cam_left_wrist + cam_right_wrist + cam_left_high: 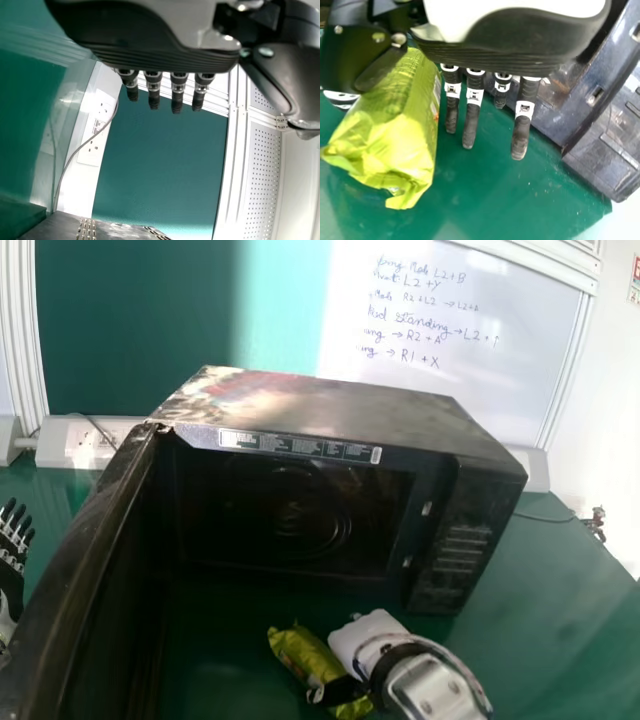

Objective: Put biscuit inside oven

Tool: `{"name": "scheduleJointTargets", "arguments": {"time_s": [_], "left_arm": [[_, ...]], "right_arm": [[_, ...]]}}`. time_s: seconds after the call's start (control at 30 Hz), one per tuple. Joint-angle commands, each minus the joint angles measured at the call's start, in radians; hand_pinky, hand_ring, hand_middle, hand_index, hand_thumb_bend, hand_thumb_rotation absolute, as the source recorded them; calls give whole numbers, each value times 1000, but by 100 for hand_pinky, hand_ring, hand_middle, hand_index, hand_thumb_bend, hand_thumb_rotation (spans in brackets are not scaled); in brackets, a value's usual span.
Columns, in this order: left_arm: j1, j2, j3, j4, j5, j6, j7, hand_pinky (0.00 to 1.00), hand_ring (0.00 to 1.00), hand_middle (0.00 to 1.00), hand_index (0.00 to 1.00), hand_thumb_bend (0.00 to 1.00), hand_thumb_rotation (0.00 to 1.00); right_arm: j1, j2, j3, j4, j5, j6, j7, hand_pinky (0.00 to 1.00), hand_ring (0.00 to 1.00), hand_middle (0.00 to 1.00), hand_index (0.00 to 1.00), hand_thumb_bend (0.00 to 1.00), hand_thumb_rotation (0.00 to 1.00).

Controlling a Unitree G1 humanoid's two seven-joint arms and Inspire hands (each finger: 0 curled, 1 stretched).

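Head view: the boxy black microwave oven stands on the green surface, its long dark door open, yet the yellow-green foil biscuit packet is outside, so loading remains; the door could block the left side. Left wrist view: the left hand is released, a white socket panel beyond. Right wrist view: the right hand is unclenched (fingers straight), the packet beside them

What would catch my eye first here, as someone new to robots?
Probably the bright yellow-green packet, low in the head view beside the robot's right hand. Behind it looms the big black oven, its door wide open at the left.
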Motion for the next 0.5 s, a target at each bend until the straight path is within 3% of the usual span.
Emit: {"name": "scheduleJointTargets", "arguments": {"time_s": [0.0, 0.03, 0.07, 0.17, 0.47], "left_arm": [[-5, -1, 4, 6, -3, -8, -7, 91, 88, 86, 91, 30, 100], [-4, -1, 3, 4, 2, -7, -3, 91, 88, 86, 91, 30, 100], [-2, -2, 2, -4, 2, -1, 2, 91, 88, 86, 91, 30, 100], [-1, -4, 2, -8, 1, -2, 2, 91, 88, 85, 91, 31, 100], [-1, -4, 3, -9, -5, 4, 3, 92, 88, 86, 91, 30, 100]], "right_arm": [[1, 1, 24, 39, 38, -3, 95, 43, 52, 63, 81, 73, 17], [-3, 8, 21, 39, 44, 6, 109, 40, 47, 56, 76, 65, 9], [-2, 15, 17, 35, 49, 18, 113, 28, 35, 51, 72, 60, 3], [8, 17, 8, 21, 64, 30, 93, 12, 20, 47, 69, 57, 0], [12, 2, 5, 11, 80, 25, 69, 9, 17, 47, 69, 57, 0]]}}
